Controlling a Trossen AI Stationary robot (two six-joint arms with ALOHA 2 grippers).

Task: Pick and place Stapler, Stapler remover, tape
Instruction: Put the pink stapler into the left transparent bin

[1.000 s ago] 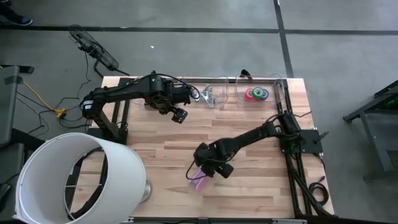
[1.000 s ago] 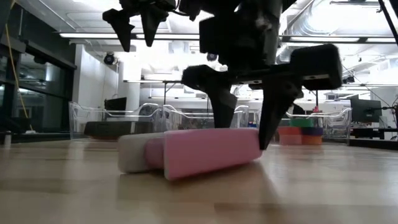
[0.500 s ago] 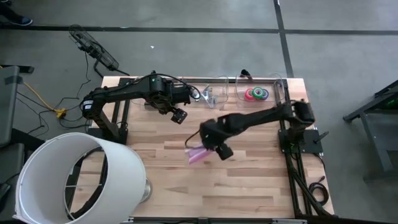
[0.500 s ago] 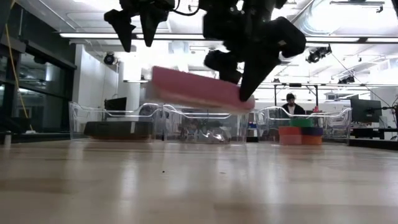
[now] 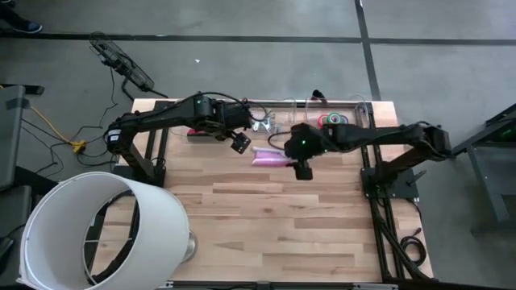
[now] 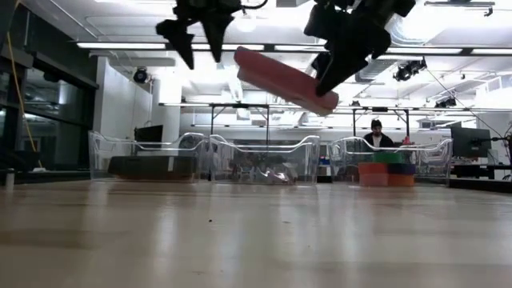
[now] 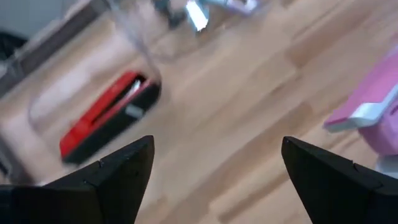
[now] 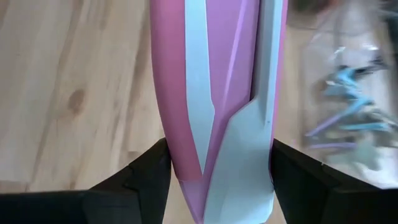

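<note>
- Right pincer: clamped on the pink stapler, one finger on each long side (seen plainly in its own wrist view); it hangs well above the worktop, near the far edge.
- Pink stapler: pink and pale grey body, held in the air and tilted, its free end reaching from the right pincer toward the left pincer; in the low view it sits high above the clear bins.
- Left pincer: fingers spread wide and holding nothing; raised over the far part of the worktop, just beside the stapler's free end.
- Red stapler: red and black, lying in a clear bin ahead of the left pincer (its wrist view is blurred).
- Staple removers: several small blue and purple pieces in a clear bin just beyond the right pincer.
- Tape rolls: red, green and blue-purple rings in the clear bin beyond the right pincer, toward the right arm's base side; stacked colours also show in the low view.
- White drum: large, beside the worktop's near corner on the left arm's side.
- Person: in the room behind the worktop, far from both pincers.
</note>
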